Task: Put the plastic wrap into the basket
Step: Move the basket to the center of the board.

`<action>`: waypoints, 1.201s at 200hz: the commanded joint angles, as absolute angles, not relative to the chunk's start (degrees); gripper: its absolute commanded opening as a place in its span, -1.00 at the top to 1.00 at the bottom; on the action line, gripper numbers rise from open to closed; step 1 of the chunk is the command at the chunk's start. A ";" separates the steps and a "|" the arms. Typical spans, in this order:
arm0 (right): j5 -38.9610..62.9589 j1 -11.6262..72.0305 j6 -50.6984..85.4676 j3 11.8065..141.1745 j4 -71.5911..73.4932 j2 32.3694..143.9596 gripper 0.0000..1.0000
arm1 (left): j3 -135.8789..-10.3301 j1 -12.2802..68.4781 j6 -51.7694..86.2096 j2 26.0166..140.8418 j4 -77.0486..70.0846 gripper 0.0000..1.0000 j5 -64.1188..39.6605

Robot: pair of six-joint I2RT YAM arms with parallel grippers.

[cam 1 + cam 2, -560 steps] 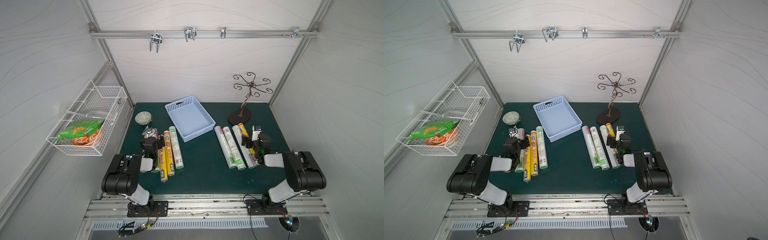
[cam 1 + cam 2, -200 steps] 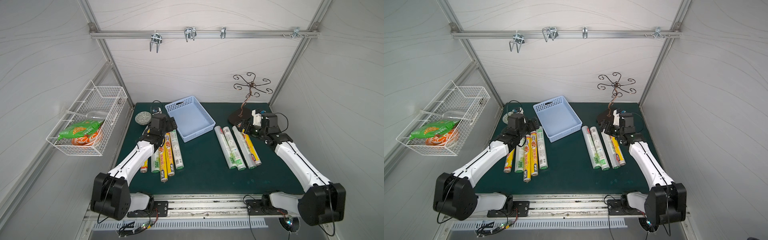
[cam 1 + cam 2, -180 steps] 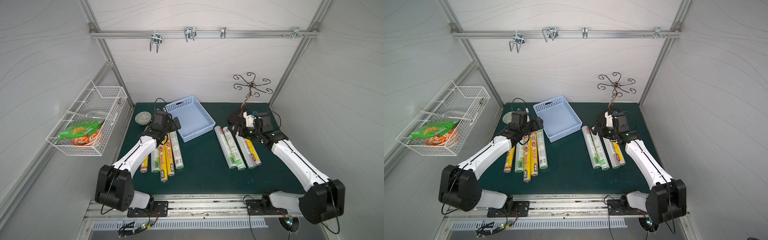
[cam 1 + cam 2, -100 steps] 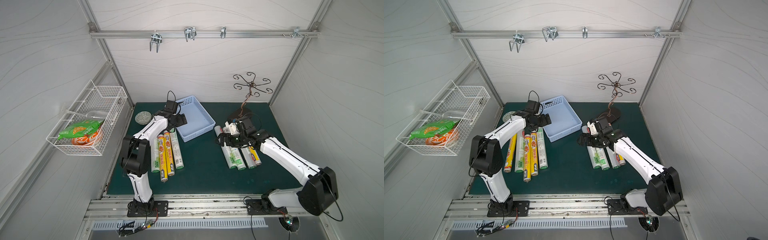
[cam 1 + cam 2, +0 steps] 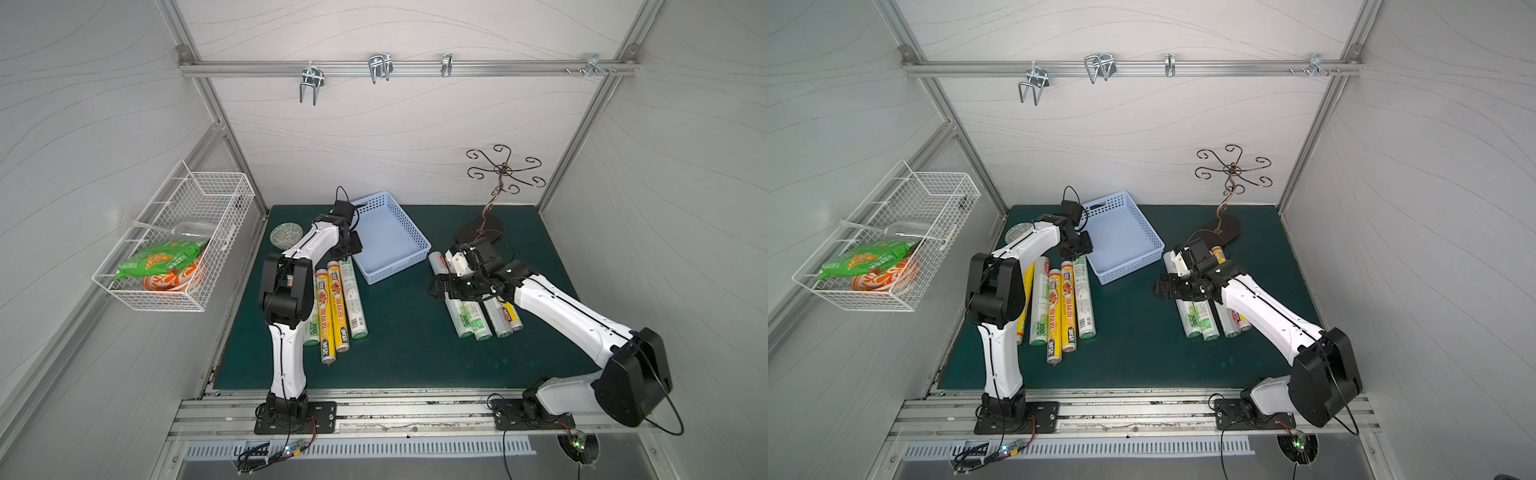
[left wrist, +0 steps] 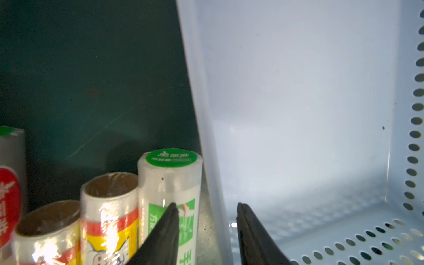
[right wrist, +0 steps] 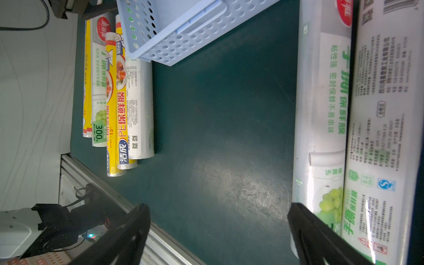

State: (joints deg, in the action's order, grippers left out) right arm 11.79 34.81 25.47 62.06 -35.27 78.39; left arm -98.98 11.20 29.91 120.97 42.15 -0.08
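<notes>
All 9 rolls of plastic wrap lie on the green mat (image 5: 399, 345): 4 in the right row (image 5: 478, 320) and 5 in the left row (image 5: 1069, 303). The blue basket (image 5: 388, 237), angled between the 2 rows and farther back, has nothing in it.

The step looks like a first pickup from the right row while the other arm closes on the basket's side wall. The right gripper (image 7: 219, 206) hangs over that row's inner edge, its fingers spread as wide as they go and holding nothing. 1 finger is above the innermost white roll with green print (image 7: 321, 114); the other is above bare mat. It likely needs to shift across until that roll sits between the fingers, then come down near mid-length so the roll lifts level. The next roll lies tight against it, so the outer finger must find the seam between them.

Farther back, the left gripper (image 6: 206, 204) straddles the basket's side wall, with 1 finger inside and 1 outside next to a green-capped roll (image 6: 169, 179). Its fingers are partly closed with the wall between them. I cannot tell whether they press it yet.
</notes>
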 commanded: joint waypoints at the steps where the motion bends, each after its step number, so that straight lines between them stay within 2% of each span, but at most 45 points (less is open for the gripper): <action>1: 10.37 35.12 24.44 62.81 -37.59 78.53 -0.98 | -101.87 11.02 28.93 122.10 42.31 0.34 -0.35; 63: 9.41 35.08 24.12 63.19 -38.67 77.75 -0.98 | -101.28 11.02 28.30 121.31 42.72 0.73 -0.48; 137: 8.65 35.04 23.68 63.29 -40.08 77.43 -0.98 | -97.30 11.25 27.61 117.94 41.97 0.85 -2.16; 240: 10.61 30.32 23.22 61.64 -41.66 74.33 -0.97 | -81.64 16.49 28.30 107.75 37.37 0.94 -5.95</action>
State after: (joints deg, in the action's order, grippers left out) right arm 9.30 32.01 23.94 62.08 -39.64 76.62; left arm -84.93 14.83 28.73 111.22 37.87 -3.88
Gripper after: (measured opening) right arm 0.989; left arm 0.095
